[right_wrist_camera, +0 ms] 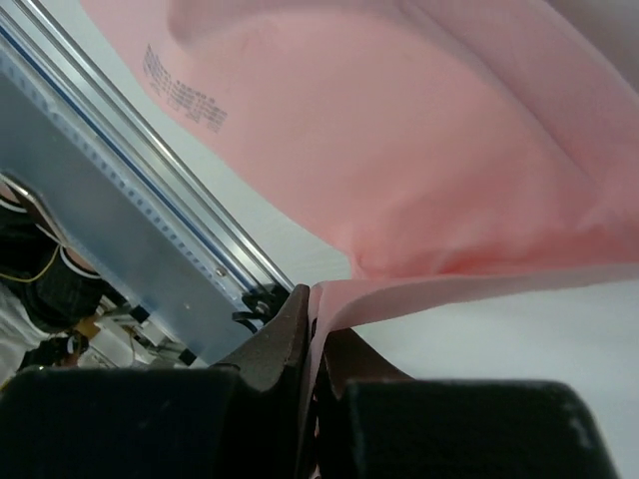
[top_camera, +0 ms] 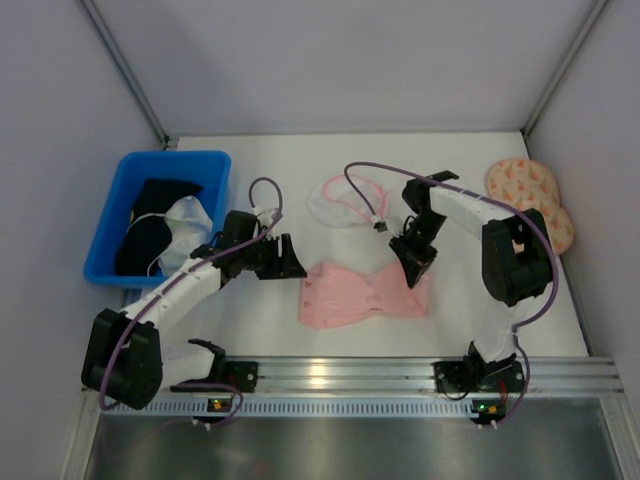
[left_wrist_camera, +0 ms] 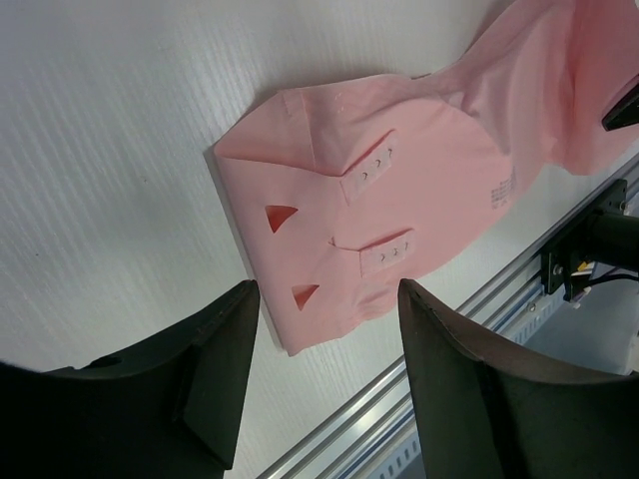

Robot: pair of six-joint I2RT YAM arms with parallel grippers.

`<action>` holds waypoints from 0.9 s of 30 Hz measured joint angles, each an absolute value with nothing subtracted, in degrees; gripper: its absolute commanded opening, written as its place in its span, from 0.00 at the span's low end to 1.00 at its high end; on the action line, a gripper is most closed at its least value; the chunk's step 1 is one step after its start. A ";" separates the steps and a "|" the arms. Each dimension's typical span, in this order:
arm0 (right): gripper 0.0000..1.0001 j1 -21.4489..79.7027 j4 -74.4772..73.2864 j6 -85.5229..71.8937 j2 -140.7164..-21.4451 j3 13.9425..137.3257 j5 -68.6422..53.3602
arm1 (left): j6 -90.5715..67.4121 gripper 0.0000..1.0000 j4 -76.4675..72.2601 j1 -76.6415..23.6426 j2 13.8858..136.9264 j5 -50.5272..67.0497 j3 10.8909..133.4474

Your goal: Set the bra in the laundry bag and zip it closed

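We see the bra (top_camera: 365, 293) lying flat on the white bench (top_camera: 250, 320), between the two arms. It is nearer the arm bases than the laundry bag (top_camera: 335, 203), which sits just behind it and apart from it. The bag's mesh dome is slack, and from above we cannot tell whether its pink-edged zip is open.

The right fingers (right_wrist_camera: 280, 344) are pressed together on a thin fold at the bra's right edge, pinching it. In the wrist view the fabric covers their tips.

The left fingers (left_wrist_camera: 215, 369) are spread wide just left of the bra's hook-and-eye end, seemingly touching nothing.

A blue bin (top_camera: 170, 158) at far left holds black and white garments, partly hidden by its wall. Two peach pads (top_camera: 525, 185) lie at far right, one partly behind the right arm.
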State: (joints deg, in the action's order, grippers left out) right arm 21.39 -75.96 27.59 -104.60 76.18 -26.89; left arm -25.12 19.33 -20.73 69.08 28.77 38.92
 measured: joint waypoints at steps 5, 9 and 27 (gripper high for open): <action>0.12 22.65 -75.99 26.22 -110.17 77.69 -29.15 | -25.17 0.63 19.44 -20.73 70.48 27.94 38.94; 0.21 23.11 -75.94 25.39 -112.79 77.76 -30.79 | -25.15 0.64 19.68 -20.73 71.42 27.57 38.94; 0.64 24.29 -76.09 25.80 -113.14 82.70 -42.17 | -23.83 0.65 19.79 -20.73 70.94 27.77 39.22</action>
